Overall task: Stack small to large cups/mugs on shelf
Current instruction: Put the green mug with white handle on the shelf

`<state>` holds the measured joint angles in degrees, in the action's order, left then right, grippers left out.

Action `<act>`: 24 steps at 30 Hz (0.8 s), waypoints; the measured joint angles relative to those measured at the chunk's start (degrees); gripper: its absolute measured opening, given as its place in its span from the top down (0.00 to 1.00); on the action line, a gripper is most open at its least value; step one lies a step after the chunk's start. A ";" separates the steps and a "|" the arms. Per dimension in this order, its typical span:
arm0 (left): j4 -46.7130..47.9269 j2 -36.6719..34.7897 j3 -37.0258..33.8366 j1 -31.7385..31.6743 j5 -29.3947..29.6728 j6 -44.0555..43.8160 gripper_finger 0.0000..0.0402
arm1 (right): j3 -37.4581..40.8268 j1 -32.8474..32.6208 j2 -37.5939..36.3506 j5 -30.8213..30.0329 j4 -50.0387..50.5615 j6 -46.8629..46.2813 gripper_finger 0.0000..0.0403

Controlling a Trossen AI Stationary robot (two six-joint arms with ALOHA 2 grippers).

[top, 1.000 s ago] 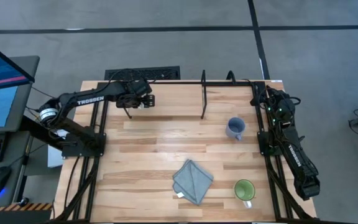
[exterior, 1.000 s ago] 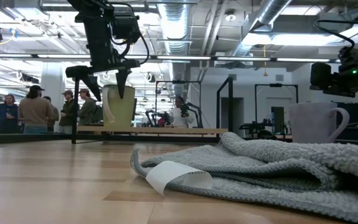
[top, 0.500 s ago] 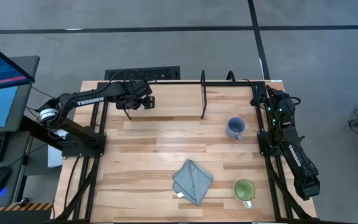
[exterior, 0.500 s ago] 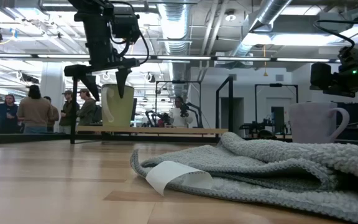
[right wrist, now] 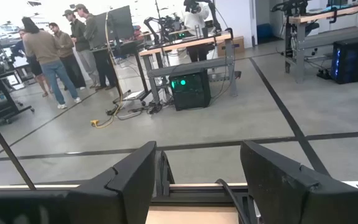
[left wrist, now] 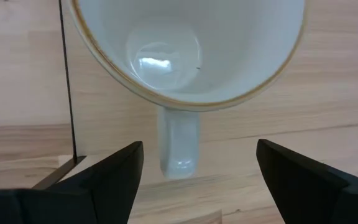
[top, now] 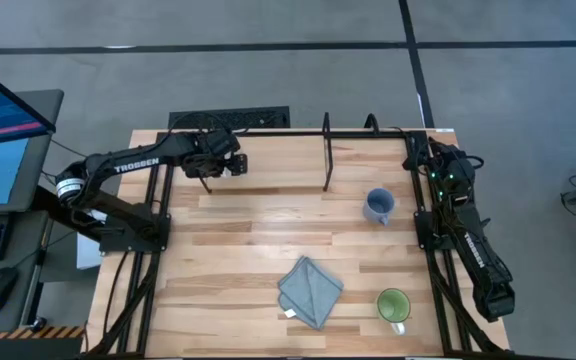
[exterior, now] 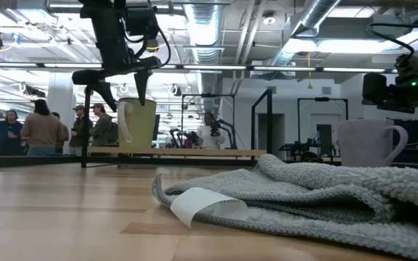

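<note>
Rising from its lower position a second ago, the left gripper (exterior: 118,81) is opened above the white mug (exterior: 138,123). That mug is left standing on the shelf (exterior: 173,152), so one placement is judged done.

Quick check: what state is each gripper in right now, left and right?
Left gripper: jaws open, holding nothing, above the white mug on the shelf.
Right gripper: jaws open, empty, parked at the table's far right corner.
</note>
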<state>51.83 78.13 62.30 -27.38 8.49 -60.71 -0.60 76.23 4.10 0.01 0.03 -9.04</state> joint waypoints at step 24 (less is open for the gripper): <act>0.12 -0.53 0.16 0.00 -2.36 -0.06 0.24 | -0.01 -0.02 0.00 -0.01 -0.01 0.02 0.37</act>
<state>51.95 77.59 62.46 -27.38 6.13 -60.77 -0.61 76.21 4.10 0.00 0.02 -9.02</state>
